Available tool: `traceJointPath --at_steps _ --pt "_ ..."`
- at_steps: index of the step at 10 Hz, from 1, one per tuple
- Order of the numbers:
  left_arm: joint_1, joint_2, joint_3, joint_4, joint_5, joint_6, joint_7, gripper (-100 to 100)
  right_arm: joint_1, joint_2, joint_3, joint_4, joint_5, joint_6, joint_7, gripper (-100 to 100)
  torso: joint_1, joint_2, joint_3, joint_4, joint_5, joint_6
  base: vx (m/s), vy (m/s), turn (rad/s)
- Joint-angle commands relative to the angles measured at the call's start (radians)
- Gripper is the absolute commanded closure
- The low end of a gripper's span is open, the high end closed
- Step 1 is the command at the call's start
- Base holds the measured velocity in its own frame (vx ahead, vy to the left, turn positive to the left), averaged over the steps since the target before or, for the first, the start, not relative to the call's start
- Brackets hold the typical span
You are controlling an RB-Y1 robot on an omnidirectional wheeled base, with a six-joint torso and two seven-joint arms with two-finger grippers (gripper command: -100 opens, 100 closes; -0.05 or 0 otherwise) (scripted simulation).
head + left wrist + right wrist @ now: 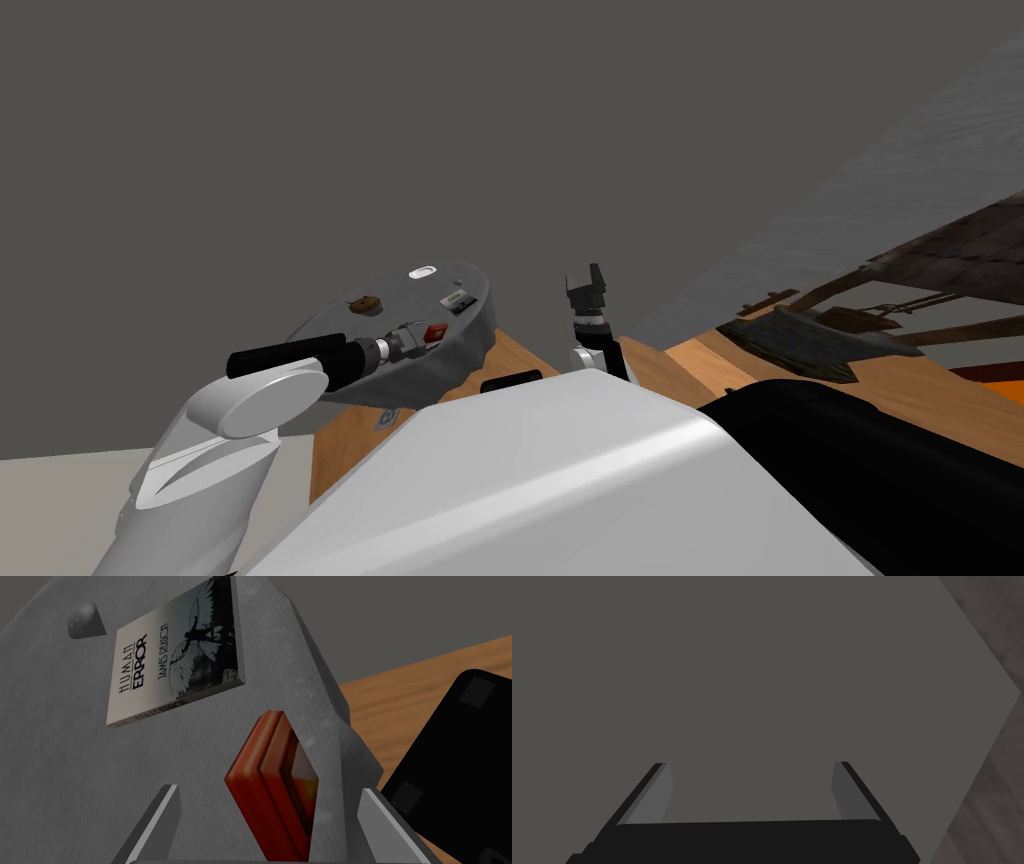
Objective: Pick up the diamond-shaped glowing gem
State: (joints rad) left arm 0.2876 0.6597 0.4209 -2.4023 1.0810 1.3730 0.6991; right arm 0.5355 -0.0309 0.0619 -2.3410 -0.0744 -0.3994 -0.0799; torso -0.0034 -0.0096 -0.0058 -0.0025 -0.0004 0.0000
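Our left tool (269,792), released, straddles the red gem (272,776); we judge uneven closing could knock it off the table (65,786).

I see dim, flat light; the head view is rolled, stretched at its corners; the red gem (267,788) shows orange glare.

Left tool (420,338) at red gem (434,333) — on grey table (325,325).
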Motion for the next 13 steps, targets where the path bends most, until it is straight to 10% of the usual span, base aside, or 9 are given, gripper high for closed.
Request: traceJointPath --at_steps 1,2,6,7,8,12,13 --pt "0.000 0.000 0.000 0.000 0.000 0.000 0.000 -100 0.000 0.000 0.000 0.000 0.000 0.000 0.000 0 0.000 0.000 0.000 0.000 0.000 0.000 0.056 -0.025 0.031" --pt "0.001 -0.001 -0.001 -0.001 0.001 -0.001 -0.003 100 0.000 0.000 0.000 0.000 0.000 0.000 0.000 0 0.002 0.004 0.002 0.001 0.000 0.001 0.011 -0.006 -0.004" --pt "0.002 -0.001 -0.001 -0.001 0.001 -0.001 -0.002 100 0.000 0.000 0.000 0.000 0.000 0.000 0.000 0 0.003 0.009 0.006 0.002 0.000 0.000 0.000 0.000 0.000" --pt "0.002 -0.001 -0.001 -0.001 0.001 -0.001 -0.002 0 0.000 0.000 0.000 0.000 0.000 0.000 0.000 0 0.003 0.010 0.006 0.003 0.000 0.000 0.000 0.000 0.000" --pt "-0.020 0.011 0.009 0.014 -0.004 0.009 0.020 100 0.000 0.000 0.000 0.000 0.000 0.000 0.000 0 0.003 0.010 0.006 0.003 0.000 0.000 -0.102 0.020 -0.224" --pt "-0.053 0.031 0.028 0.038 -0.008 0.024 0.053 100 -0.001 0.000 0.000 0.000 0.000 0.000 0.000 0 0.007 0.021 0.013 0.005 0.001 0.000 -0.134 0.041 -0.151" --pt "-0.055 0.032 0.029 0.039 -0.008 0.027 0.057 0 0.000 0.000 0.000 0.000 0.000 0.000 0.000 0 0.006 0.017 0.010 0.005 0.001 -0.001 -0.012 0.004 0.006"
